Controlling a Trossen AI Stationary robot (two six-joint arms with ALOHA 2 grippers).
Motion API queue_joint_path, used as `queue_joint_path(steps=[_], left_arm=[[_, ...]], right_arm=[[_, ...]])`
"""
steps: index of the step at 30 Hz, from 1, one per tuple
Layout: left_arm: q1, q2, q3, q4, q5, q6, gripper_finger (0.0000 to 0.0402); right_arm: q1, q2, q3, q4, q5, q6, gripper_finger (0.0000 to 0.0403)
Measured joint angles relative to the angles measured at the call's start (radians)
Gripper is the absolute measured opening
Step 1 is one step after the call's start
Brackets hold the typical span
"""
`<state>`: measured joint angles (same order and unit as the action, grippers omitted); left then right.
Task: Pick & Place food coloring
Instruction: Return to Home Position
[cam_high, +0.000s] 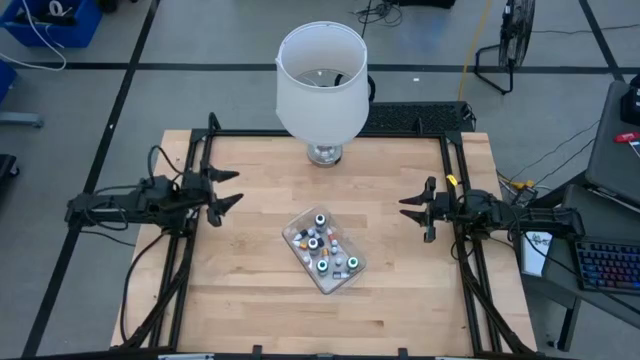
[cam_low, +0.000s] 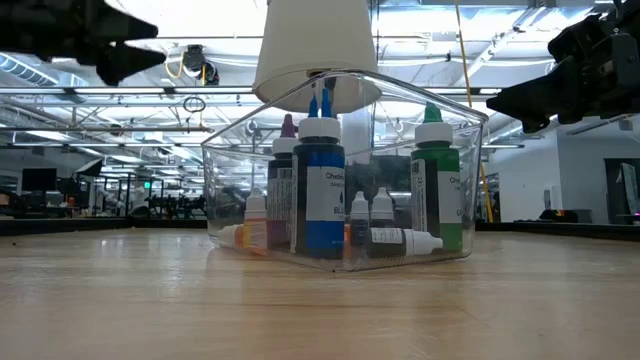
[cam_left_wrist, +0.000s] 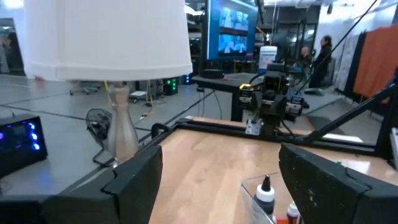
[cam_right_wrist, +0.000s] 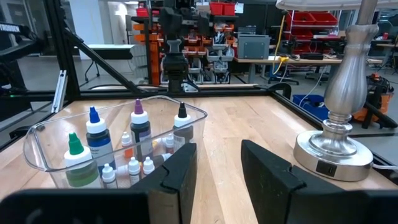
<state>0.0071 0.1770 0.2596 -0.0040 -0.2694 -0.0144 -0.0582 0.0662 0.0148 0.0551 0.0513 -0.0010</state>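
At left table edge, left gripper (cam_high: 232, 187) hangs above wood, fingers spread wide, holding nothing. Opposite, at right edge, right gripper (cam_high: 405, 208) only partly open, empty. Between them, well apart from both: food coloring bottles (cam_high: 322, 250), all gathered inside clear tray (cam_high: 304, 262), none loose on table (cam_high: 250, 300). Lamp (cam_high: 320, 80) stands behind tray. Judgement: homing wants slow, straight pull-back, arms high, clear of tray and lamp.

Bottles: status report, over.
Left gripper open at left edge. Right gripper partly open at right edge. Bottles in tray, mid-table. Lamp behind tray, clear of both arms.
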Motion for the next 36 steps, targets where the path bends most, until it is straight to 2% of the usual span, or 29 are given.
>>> queue_joint_path(steps=[5, 11, 24, 36], left_arm=[[-0.001, -0.092, -0.081, 0.01, 0.006, -0.023, 0.0323], [-0.001, -0.138, -0.133, 0.014, 0.007, -0.042, 0.0324], [-0.001, -0.14, -0.243, 0.066, 0.016, -0.058, 0.0324], [-0.001, -0.123, -0.248, 0.07, 0.009, -0.059, 0.0324]], right_arm=[[0.0, 0.0, 0.0, 0.0, 0.0, 0.0, 0.0114], [0.0, 0.0, 0.0, 0.0, 0.0, 0.0, 0.0114], [0.0, 0.0, 0.0, 0.0, 0.0, 0.0, 0.0114], [0.0, 0.0, 0.0, 0.0, 0.0, 0.0, 0.0114]])
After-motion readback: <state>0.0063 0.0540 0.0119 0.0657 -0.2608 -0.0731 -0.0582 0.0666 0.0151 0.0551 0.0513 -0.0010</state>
